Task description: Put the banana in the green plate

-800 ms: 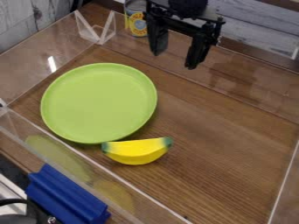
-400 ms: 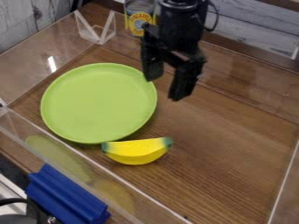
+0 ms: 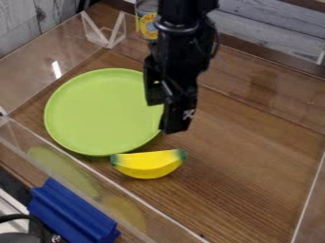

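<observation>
Camera view, single frame, looking down and across the wooden bench (image 3: pixel 254 161) from its near side. Clear plastic walls (image 3: pixel 32 66) stand along the bench's left and far edges, and another clear panel runs along the near-left edge.

Claw (image 3: pixel 166 108): black, pointing straight down from a black arm that enters from the top of the picture. Its two fingers (image 3: pixel 178 116) stand wide apart, fully spread, with nothing between them. It hangs over the middle of the bench, its tips seen in front of the right rim of the green plate and above the banana in the picture. Contact with either cannot be confirmed from this angle; the fingers appear clear of both.

Green plate (image 3: pixel 95 114): round, flat, lime green, lying flat on the left half of the bench. Nothing lies on its visible surface.

Banana (image 3: pixel 147 164): short, bright yellow, dark tip at its right end. It lies on the bench wood just beside the plate's near-right rim, toward the near edge, outside the plate. Curve opens upward in the picture.

Other items: a yellow-labelled container (image 3: pixel 148 21) stands at the far edge behind the arm, partly hidden. A blue ridged object (image 3: pixel 70 218) sits at the near-left corner, outside the clear panel.
</observation>
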You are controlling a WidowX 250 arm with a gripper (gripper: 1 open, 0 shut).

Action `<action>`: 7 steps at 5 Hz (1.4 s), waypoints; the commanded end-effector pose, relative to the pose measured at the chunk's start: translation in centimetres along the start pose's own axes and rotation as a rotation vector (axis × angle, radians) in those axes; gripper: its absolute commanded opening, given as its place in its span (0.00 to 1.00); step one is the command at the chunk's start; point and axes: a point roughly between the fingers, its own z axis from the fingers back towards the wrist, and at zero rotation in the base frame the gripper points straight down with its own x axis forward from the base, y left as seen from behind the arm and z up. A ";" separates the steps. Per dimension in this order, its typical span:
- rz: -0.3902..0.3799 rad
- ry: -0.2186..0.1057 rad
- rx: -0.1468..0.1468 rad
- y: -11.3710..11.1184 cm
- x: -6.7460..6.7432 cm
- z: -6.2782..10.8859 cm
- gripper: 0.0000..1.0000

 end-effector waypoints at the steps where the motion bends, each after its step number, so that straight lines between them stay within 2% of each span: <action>1: -0.031 -0.043 0.035 -0.3 -0.4 0.0 1.00; 4: -0.033 -0.065 0.055 -1.1 -0.9 -3.8 1.00; 6: -0.028 -0.067 0.052 -1.0 -0.8 -6.4 1.00; 7: -0.021 -0.068 0.049 -0.9 -0.8 -7.1 1.00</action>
